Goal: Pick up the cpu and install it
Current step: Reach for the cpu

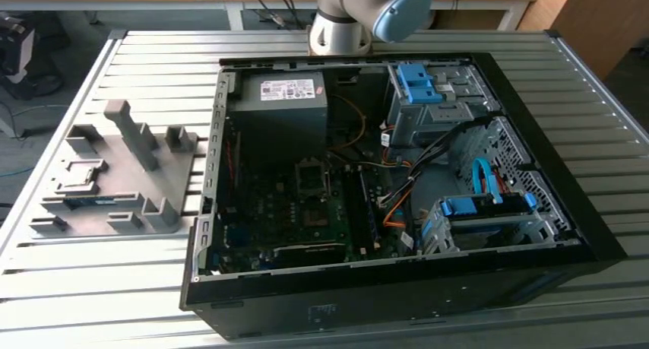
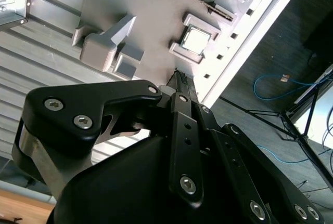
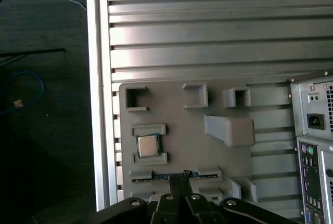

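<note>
The cpu [image 3: 148, 145] is a small silver-grey square chip. It lies flat in a shallow nest on the grey fixture plate [image 3: 177, 125], near the table's edge; it is also seen in the second wrist view [image 2: 195, 40]. My gripper [image 3: 180, 175] hangs above the plate, well clear of it, with its dark fingers pressed together and nothing between them. Its tip [image 2: 180, 76] lines up over the plate's rim, a short way from the cpu. The open computer case [image 1: 406, 174] holds the motherboard, whose square socket [image 1: 312, 174] lies bare.
A long narrow memory stick [image 3: 156, 178] lies in a slot on the plate beside the cpu. Upright grey holders [image 1: 132, 132] stick up from the fixture. The case's back panel [image 3: 315, 146] stands next to the plate. Cables and blue drive bays [image 1: 476, 197] crowd the case.
</note>
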You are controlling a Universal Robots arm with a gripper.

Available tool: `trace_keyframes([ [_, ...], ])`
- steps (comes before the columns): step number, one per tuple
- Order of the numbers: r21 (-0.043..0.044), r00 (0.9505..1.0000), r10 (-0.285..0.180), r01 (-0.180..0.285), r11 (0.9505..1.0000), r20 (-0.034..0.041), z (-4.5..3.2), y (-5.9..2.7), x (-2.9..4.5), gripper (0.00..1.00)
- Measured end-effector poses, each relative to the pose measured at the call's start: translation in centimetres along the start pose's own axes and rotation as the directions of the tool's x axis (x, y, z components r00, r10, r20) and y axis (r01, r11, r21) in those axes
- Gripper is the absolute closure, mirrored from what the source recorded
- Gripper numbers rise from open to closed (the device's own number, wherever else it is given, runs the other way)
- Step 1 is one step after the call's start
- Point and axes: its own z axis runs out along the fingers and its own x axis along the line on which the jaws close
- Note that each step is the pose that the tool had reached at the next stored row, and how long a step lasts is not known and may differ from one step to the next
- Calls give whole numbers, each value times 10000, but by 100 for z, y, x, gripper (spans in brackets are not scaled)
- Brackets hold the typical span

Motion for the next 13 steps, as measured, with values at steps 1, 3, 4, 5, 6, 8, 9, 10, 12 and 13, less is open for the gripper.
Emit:
trace_keyframes([
  [1, 0, 10000, 0, 0, 10000, 0, 2, 0, 7, 90],
  [3, 0, 10000, 0, 0, 10000, 1, 5, -2, 20, 90],
  [4, 0, 10000, 0, 0, 10000, 0, 7, -2, 27, 90],
  [5, 0, 10000, 0, 0, 10000, 0, 8, -3, 34, 90],
  [6, 0, 10000, 0, 0, 10000, 0, 10, -3, 42, 90],
  [8, 0, 10000, 0, 0, 10000, 0, 13, -5, 58, 90],
  [9, 0, 10000, 0, 0, 10000, 0, 15, -6, 67, 90],
  [10, -1, 10000, 0, 0, 10000, 1, 17, -6, 77, 90],
  [12, 0, 10000, 0, 0, 10000, 0, 20, -8, 97, 90],
  [13, 1, 10000, 1, -1, 10000, -1, 23, -9, 106, 90],
])
